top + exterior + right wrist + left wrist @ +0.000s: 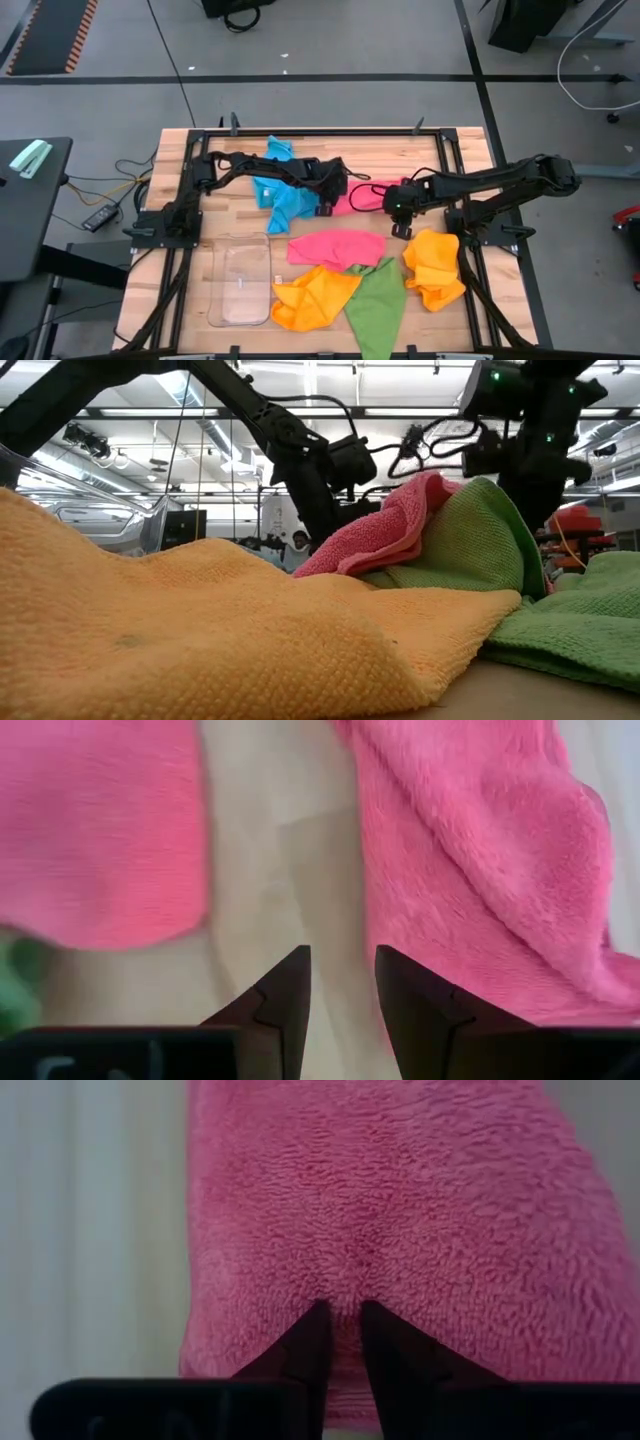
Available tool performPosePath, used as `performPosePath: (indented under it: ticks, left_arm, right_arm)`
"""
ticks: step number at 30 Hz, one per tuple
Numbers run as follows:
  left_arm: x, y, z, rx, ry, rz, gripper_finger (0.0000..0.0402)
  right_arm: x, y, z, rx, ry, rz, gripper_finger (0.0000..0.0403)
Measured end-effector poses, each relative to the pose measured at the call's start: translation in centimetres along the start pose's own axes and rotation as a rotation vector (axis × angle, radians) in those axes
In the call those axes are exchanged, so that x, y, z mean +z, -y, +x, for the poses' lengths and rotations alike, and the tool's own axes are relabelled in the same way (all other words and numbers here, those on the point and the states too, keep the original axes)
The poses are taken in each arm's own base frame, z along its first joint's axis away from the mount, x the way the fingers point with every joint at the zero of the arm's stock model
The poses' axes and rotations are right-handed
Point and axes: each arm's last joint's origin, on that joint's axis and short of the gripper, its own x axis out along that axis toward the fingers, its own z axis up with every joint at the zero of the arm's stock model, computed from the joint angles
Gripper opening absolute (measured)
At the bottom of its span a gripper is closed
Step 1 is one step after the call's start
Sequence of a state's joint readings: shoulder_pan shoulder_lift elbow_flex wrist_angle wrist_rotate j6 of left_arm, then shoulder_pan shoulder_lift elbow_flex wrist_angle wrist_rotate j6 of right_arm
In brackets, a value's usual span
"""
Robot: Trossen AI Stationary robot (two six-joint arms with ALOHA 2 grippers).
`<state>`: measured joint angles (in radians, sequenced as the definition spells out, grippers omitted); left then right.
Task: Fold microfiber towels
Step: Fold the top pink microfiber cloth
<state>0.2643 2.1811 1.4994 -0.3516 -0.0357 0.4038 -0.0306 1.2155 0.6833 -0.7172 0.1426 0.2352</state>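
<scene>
Both hands at mid-bench on one pink towel; six towels counted in all.

Counted from above: two pink, two orange, one blue, one green, plus one clear tray. Left hand is closing over an edge of the far pink towel, fingers nearly together with no fold of pile between them yet. Right hand hovers at the other side of that towel, fingers parted over bare bench, gripping nothing. Second pink towel lies flat just nearer the front. Blue towel sits rumpled under the left arm. One orange towel lies front centre, touching the green towel; the other orange towel lies bunched at the right, under the right arm. Tray sits front left, apart from the towels.
</scene>
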Motion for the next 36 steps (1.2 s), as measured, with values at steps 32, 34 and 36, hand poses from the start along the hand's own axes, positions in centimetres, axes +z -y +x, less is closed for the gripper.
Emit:
performPosePath:
  ticks: [32,34,36]
  left_arm:
    - [-0.8,-1.5,-4.1,0.005,-0.105,-0.03,0.0044]
    - [-0.5,-1.4,-4.5,0.01,-0.092,-0.031,0.0045]
    - [-0.2,-1.3,-4.9,0.013,-0.077,-0.025,0.0044]
  right_arm:
    - [-2.5,-11.6,2.0,0.556,0.073,-0.24,0.0086]
    - [-3.6,-11.9,3.0,0.504,-0.04,-0.216,0.0083]
    - [-4.4,-11.5,3.9,0.436,-0.148,-0.181,0.0079]
